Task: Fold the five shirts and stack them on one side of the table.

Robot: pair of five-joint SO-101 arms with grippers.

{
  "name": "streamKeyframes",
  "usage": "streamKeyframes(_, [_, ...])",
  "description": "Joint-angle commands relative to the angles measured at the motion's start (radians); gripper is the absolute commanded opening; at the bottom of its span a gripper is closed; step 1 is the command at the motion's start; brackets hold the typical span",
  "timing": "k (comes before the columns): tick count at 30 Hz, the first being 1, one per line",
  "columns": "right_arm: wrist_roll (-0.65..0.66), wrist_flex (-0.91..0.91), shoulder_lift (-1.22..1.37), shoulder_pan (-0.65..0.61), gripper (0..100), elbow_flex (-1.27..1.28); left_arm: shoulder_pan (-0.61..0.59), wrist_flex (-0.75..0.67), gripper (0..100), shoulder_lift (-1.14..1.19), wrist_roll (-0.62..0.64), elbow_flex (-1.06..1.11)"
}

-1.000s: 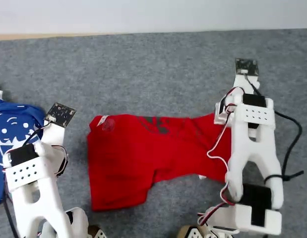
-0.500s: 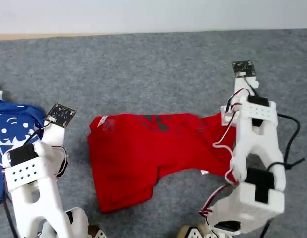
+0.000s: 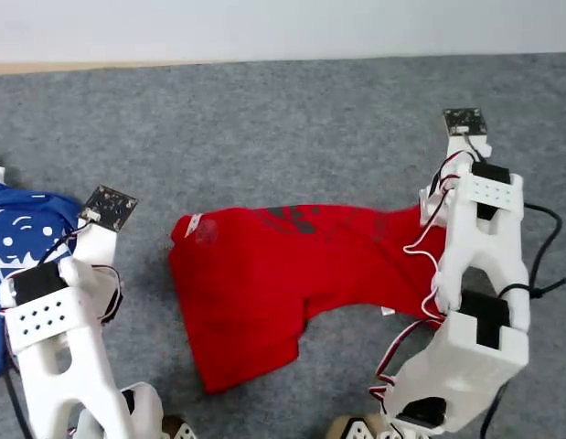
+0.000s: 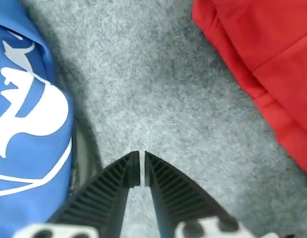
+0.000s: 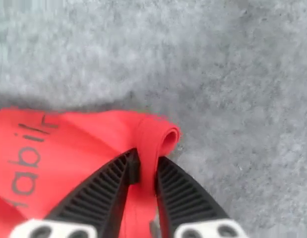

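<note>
My right gripper [image 5: 143,166] has its fingers clamped on the rolled edge of the red shirt [image 3: 264,283] at its 3 o'clock end, mid table [image 3: 264,110]. I'd drag low and slowly so it spreads flat. My left gripper [image 4: 142,159], fingers almost touching and empty, hangs beside the blue shirt [image 3: 22,242] at 9 o'clock.

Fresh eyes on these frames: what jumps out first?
The red shirt, sprawled unfolded mid-table, grabs the eye. The right gripper is shut on a rolled edge of it, at the end nearest that arm. Next comes the blue shirt with a white print at the table's left edge, and the left gripper, shut, over the bare grey mat between the two shirts.
</note>
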Motion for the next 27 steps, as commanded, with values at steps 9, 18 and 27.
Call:
streamKeyframes(9, [-0.069,0.251,-0.222,-0.008,28.5,-0.176,0.006,0.094,3,-0.017,0.003,-0.045])
streamKeyframes(18, [-0.021,0.533,-0.415,-0.016,28.4,-0.172,0.311,0.216,3,-0.012,0.009,-0.091])
streamKeyframes(27, [0.081,0.731,-0.473,0.084,28.4,-0.138,0.64,0.232,3,-0.008,0.011,-0.064])
